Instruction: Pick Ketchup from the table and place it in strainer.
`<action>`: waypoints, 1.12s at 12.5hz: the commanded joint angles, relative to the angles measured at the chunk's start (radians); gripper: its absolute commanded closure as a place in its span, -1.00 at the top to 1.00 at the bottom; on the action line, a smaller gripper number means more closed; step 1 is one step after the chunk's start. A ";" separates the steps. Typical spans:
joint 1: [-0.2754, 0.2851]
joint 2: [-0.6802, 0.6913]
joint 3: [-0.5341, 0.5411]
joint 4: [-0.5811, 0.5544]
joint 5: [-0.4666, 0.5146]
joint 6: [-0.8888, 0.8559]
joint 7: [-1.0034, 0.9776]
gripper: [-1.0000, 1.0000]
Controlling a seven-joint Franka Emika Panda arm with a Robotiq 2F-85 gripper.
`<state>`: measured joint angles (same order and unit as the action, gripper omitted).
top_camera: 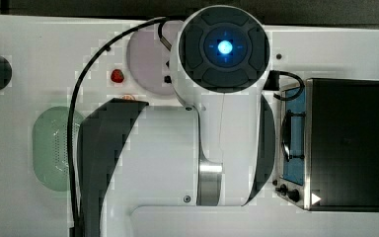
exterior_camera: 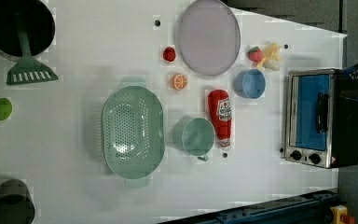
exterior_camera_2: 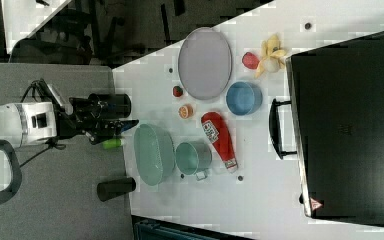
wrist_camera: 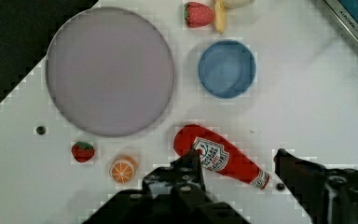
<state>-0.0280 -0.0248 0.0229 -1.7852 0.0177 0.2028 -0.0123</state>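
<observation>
— While the arm hangs above the desk, how does the gripper stand?

— Its two dark fingers are spread apart with nothing between them. In the wrist view the Ketchup lies under the gap, its narrow end near one finger, and nothing grips it.

— Where does the Ketchup lie on the desk?

— In the left view the Ketchup lies flat in the middle of the desk, between the green cup and the toaster oven, its label facing up. The cup is just beside it, and I cannot tell whether they touch. The blue bowl sits near its broad end.

— And the strainer?

— The strainer is on the far side of the green cup from the bottle, with nothing in it, closer to the desk's edge where the green spatula and the black pot stand.

— Anything else around?

— A grey plate sits near one long edge, with a strawberry and an orange slice just beside it. A second strawberry and a banana lie on the plate's other side.
</observation>
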 commanded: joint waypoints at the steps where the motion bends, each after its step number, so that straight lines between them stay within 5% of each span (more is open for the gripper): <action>1: -0.100 -0.196 0.060 -0.111 0.007 -0.124 0.012 0.58; 3: -0.099 -0.190 0.065 -0.140 0.007 -0.104 0.011 0.99; 14: -0.094 -0.033 0.144 -0.433 0.007 0.351 -0.624 1.00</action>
<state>-0.1164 -0.0412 0.1654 -2.2227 0.0162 0.5371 -0.4675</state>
